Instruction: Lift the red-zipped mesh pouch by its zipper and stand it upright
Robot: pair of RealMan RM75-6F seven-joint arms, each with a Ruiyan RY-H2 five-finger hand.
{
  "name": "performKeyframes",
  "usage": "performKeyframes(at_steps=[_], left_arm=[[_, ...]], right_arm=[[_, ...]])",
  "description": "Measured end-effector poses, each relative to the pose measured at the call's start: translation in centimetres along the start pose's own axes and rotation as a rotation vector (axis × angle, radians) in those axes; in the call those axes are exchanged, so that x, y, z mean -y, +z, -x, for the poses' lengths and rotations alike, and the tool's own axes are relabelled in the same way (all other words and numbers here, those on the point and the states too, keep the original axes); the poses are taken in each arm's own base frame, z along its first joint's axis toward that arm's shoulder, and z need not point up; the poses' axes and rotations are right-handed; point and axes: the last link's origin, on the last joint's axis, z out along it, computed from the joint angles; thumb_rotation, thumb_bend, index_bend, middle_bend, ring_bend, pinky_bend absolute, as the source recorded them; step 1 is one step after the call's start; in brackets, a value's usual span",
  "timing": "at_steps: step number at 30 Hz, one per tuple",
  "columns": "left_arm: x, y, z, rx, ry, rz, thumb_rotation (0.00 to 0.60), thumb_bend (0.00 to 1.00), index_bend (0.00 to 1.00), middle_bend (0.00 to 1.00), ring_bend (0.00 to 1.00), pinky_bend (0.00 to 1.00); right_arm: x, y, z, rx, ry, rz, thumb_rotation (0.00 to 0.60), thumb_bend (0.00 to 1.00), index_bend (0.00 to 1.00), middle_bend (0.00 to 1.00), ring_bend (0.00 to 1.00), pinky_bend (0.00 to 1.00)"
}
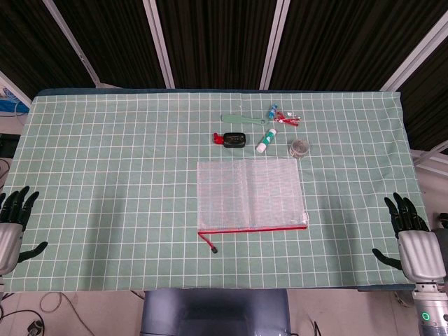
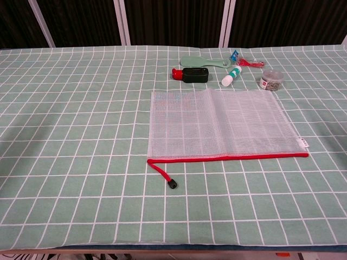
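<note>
Pouch (image 1: 250, 194) lying flat at mid-table, red zipper (image 1: 253, 228) along the edge nearest me, and its pull cord (image 2: 161, 174) trailing off the near-left corner to a small black toggle. I judge it light, thin and floppy; mesh like that will sag and fold rather than stand stiffly, so I want the zipper line or that cord, not the slick panel. My left hand (image 1: 14, 220) waits at the left table edge, fingers spread and empty. My right hand (image 1: 413, 241) waits at the right edge, likewise spread, holding nothing. Clutter sits just beyond the far edge: black and red bottle (image 2: 191, 74), green spoon (image 2: 203, 61), white tube (image 2: 231, 77), round clear tub (image 2: 271, 79). Nothing blocks the near approach.
</note>
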Motion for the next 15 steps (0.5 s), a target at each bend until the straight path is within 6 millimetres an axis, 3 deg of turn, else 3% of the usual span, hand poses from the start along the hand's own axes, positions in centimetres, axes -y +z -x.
performKeyframes(at_steps=[15], left_arm=[[-0.06,0.06,0.06,0.002,-0.025,-0.008,0.6,0.01,0.0,0.0,0.0,0.0]], right_arm=[[-0.03,-0.01,0.08,0.006,0.0,0.001,0.6,0.06,0.0,0.0,0.0,0.23]])
